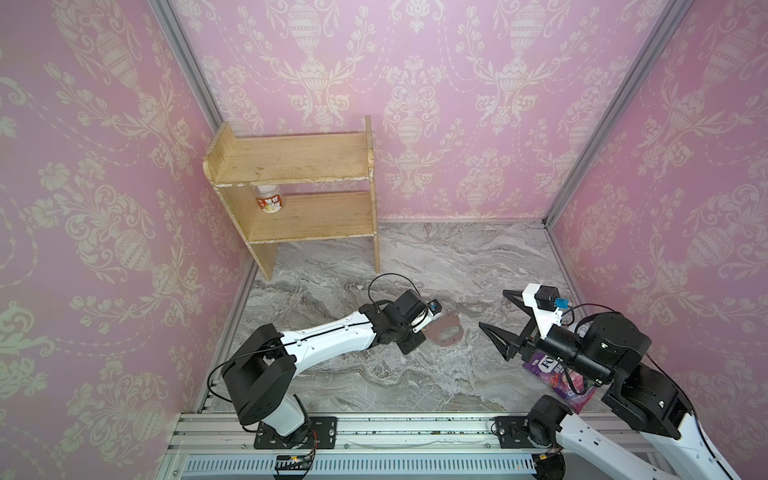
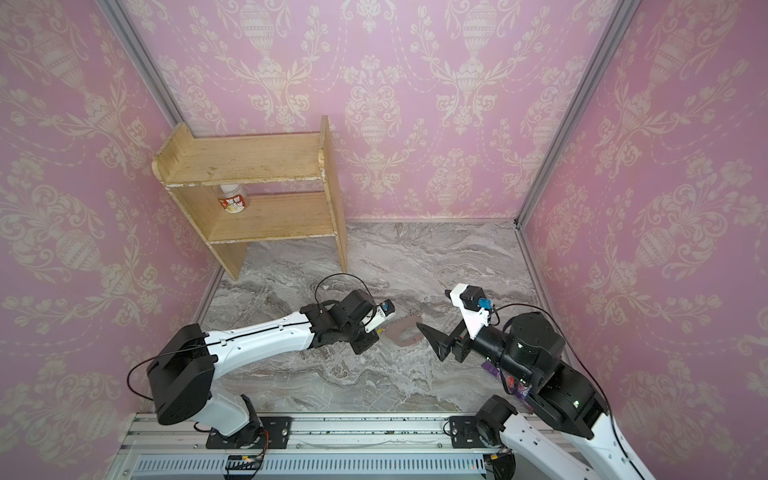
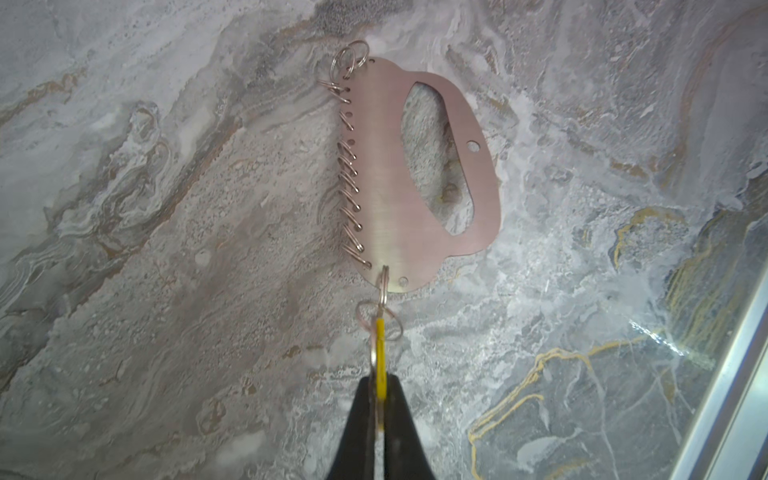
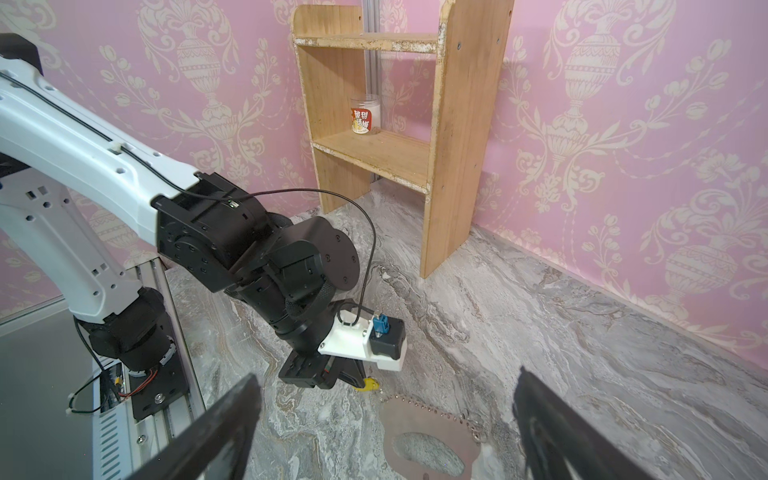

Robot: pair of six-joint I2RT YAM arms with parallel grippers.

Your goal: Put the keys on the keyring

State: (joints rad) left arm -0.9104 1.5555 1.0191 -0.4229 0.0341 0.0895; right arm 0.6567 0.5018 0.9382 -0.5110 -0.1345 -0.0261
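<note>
Broadly, the marble-patterned table (image 1: 415,374) fills the floor of the pink-walled cell, and a wooden shelf (image 1: 291,162) stands at its back left corner. The right claw (image 1: 493,308) hangs above the table with its fingers spread wide and nothing between them. It sits just to the right of the keyring in both top views. A purple packet (image 1: 552,374) lies flat under the right arm, and only the white letters "FO" and "BER" show on it.

The keyring (image 3: 386,187) is a flat brushed-metal fob with a long oval cutout, tilted on the marble mid-table. A row of small split rings runs along one edge. On the shelf's lower board stands a clear jar (image 4: 365,116) with a red label bearing white Chinese characters.

The left claw (image 3: 380,386) is pinched tight on the yellow key tag (image 3: 380,353), held edge-on. The tag's small ring meets another ring standing at the end of the fob nearest the claw. Whether the two are linked cannot be told.
</note>
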